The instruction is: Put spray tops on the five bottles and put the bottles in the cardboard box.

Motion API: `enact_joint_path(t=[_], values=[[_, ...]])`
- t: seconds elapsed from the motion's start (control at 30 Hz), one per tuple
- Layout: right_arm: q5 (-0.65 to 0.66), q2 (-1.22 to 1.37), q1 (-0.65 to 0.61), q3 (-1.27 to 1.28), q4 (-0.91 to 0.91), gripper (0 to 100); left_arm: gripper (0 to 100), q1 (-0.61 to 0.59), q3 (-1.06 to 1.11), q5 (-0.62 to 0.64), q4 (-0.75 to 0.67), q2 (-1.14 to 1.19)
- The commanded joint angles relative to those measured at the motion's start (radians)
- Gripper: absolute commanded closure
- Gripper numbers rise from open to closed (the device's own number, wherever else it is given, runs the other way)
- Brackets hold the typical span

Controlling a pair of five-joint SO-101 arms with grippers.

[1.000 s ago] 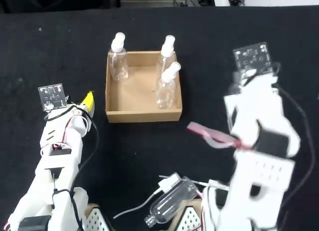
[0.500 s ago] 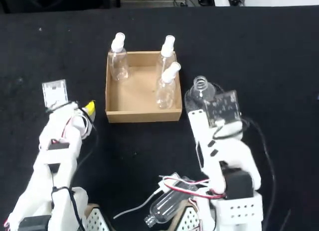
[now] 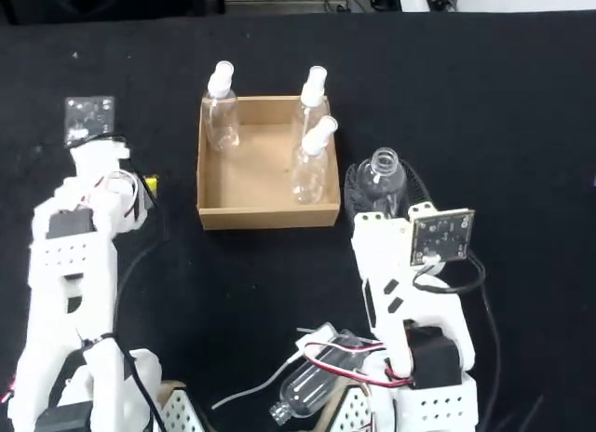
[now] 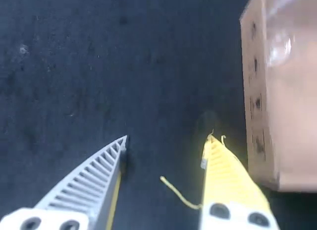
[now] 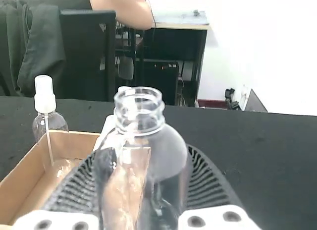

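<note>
Right gripper [image 5: 148, 155] clamped around the body of an uncapped bottle [image 5: 141, 121], which it holds upright with the bare neck uppermost. In the high view this bottle [image 3: 382, 176] stands just beside the right-hand wall of the cardboard box [image 3: 268, 214], outside it. Left gripper [image 4: 167, 141] with its jaws partly open and nothing between them, low over the black table [image 3: 521, 125] near the opposite wall of the box. Three capped bottles [image 3: 312, 157] stand inside the box, two at the far corners and one against the right wall. A lying bottle [image 3: 321, 381] rests on its side between the arm bases, with what appears to be a loose spray top [image 3: 317, 339] and its tube beside it.

Principal risks, as judged:
- **Boxing without a top.** The held bottle sits next to the box, so a small sideways carry would put it inside uncapped.
- **Knocking a boxed bottle over.** The capped bottle against the right wall is the nearest one to be struck (light, narrow-based bottles tip easily).
- **Twist in the grip.** The bottle is smooth and round and may turn or slip when a top is pressed on.
- **Snagged tube.** The thin tube by the lying bottle may catch on a finger.
</note>
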Motion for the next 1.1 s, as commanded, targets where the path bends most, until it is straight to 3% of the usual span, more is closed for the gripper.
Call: enact_joint_path(t=[0.0, 0.17, 0.3, 0.43, 0.63, 0.93, 1.07], values=[[-0.009, -0.031, 0.057, -0.007, -0.032, 98.8, 78, 0.061, -0.180, -0.238, 0.347, -0.017], [-0.009, -0.022, 0.232, -0.007, -0.032, 98.8, 78, 0.298, -0.232, -0.399, 0.618, -0.017], [-0.094, -0.025, 0.381, -0.013, 0.000, 98.8, 78, 0.532, -0.193, -0.402, 0.664, -0.014], [-0.199, -0.030, 0.489, -0.015, 0.002, 98.8, 78, 0.717, -0.091, -0.353, 0.512, -0.006], [-0.219, -0.030, 0.519, -0.015, 0.002, 98.8, 78, 0.917, 0.048, -0.163, 0.267, -0.005], [-0.219, -0.030, 0.516, -0.015, 0.000, 98.8, 78, 0.980, 0.076, 0.061, 0.052, 0.163], [-0.213, -0.030, 0.516, -0.015, 0.002, 98.8, 78, 1.026, 0.054, 0.121, 0.032, 0.265]])
